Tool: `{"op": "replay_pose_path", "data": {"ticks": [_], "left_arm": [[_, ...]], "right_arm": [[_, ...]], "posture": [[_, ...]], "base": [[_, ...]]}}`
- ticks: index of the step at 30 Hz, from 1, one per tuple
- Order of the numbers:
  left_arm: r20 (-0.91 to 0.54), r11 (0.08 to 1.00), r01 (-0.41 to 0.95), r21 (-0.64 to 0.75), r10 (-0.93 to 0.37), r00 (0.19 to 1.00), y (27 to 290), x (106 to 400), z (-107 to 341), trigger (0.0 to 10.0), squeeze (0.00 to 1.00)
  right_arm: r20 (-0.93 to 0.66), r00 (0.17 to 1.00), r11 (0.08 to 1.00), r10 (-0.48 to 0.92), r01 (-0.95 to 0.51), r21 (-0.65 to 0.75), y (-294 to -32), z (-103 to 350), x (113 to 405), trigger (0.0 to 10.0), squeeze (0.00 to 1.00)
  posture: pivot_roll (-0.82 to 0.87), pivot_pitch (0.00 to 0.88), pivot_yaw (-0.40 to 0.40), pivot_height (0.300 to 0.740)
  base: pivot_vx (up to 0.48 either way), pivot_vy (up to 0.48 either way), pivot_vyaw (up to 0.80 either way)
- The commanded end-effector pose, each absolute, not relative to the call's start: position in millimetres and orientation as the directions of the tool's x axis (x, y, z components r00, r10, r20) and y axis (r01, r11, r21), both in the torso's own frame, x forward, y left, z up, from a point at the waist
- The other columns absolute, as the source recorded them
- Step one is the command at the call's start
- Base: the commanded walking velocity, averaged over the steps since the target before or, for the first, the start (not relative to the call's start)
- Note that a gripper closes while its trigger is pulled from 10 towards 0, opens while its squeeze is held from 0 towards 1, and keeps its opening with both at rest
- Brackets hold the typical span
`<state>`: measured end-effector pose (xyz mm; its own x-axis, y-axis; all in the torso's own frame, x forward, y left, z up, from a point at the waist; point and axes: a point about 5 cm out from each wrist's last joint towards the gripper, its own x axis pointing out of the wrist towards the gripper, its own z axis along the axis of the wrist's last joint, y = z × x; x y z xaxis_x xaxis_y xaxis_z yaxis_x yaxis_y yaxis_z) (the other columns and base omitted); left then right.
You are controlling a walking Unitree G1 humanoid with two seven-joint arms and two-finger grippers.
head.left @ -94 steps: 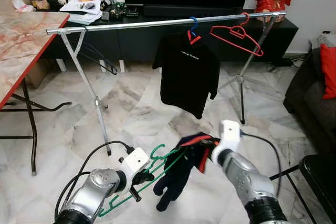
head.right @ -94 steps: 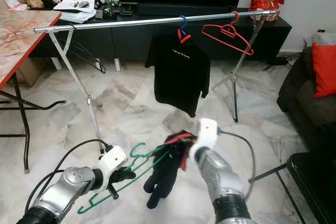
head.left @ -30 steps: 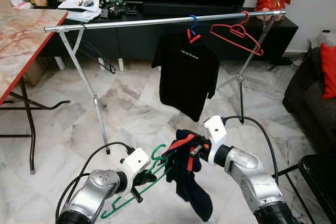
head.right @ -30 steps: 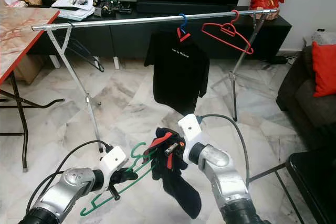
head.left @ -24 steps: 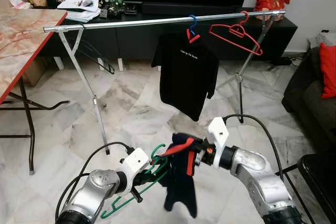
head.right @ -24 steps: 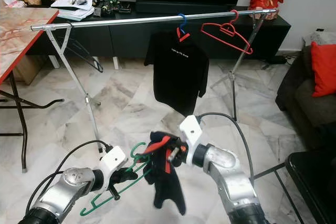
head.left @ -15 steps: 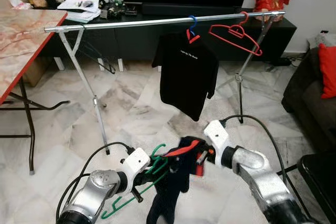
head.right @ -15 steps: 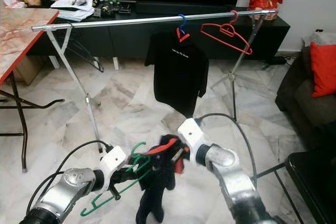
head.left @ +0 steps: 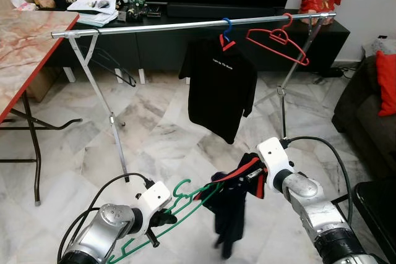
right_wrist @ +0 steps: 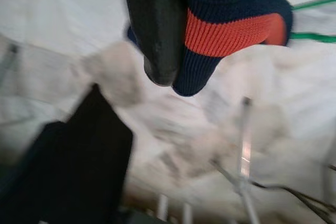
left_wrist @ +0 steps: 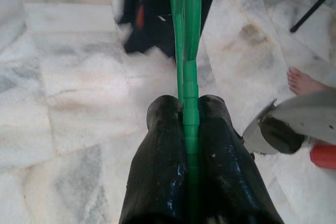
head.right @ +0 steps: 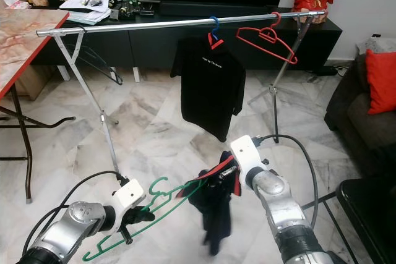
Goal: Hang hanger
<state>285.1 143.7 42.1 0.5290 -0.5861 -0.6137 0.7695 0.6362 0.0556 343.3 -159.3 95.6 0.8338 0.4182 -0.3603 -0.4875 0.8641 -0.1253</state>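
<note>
My left gripper is shut on the upper bar of a green hanger, low at the front left; in the left wrist view both fingers press on the green bar. The hanger's far end reaches into a dark navy garment with red trim. My right gripper holds that garment by its red-edged collar, with one black finger beside it. The garment hangs blurred below. Further off stands the silver rail.
On the rail hang a black t-shirt on a blue hanger and a bare red hanger. A marble-topped table stands at the left, a dark sofa at the right. A person's bare foot rests on the floor nearby.
My right gripper has turned with the garment, which still hangs beneath it. The left gripper has dropped a little with the green hanger, whose tip now reaches the garment.
</note>
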Motion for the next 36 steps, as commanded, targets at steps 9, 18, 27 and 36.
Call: {"op": "replay_pose_path", "data": {"ticks": [9,18,27,36], "left_arm": [[-0.524,0.671,0.740,0.041,-0.616,0.588,133.1,295.7,53.5,10.0,0.00],[-0.477,0.720,0.687,0.093,-0.573,0.666,132.1,304.6,58.3,10.0,0.00],[-0.485,0.722,0.683,0.107,-0.562,0.670,130.5,305.8,56.4,10.0,0.00],[-0.492,0.716,0.691,0.099,-0.568,0.659,132.2,304.3,54.6,10.0,0.00]], "right_arm": [[-0.311,0.793,0.829,0.524,-0.558,-0.028,-143.1,104.2,345.5,10.0,0.00],[-0.238,0.646,0.676,0.725,-0.734,0.066,-120.5,115.2,328.7,10.0,0.00],[-0.242,0.485,0.513,0.841,-0.856,0.067,-111.2,122.4,305.7,10.0,0.00],[-0.351,0.561,0.595,0.750,-0.804,-0.014,-119.4,109.4,313.1,10.0,0.00]], "posture": [[0.02,0.083,-0.057,0.740],[0.02,0.088,-0.055,0.740],[0.02,0.091,-0.053,0.740],[0.02,0.091,-0.053,0.740]], "base": [[0.000,0.000,0.00],[0.000,0.000,0.00],[0.000,0.000,0.00],[0.000,0.000,0.00]]}}
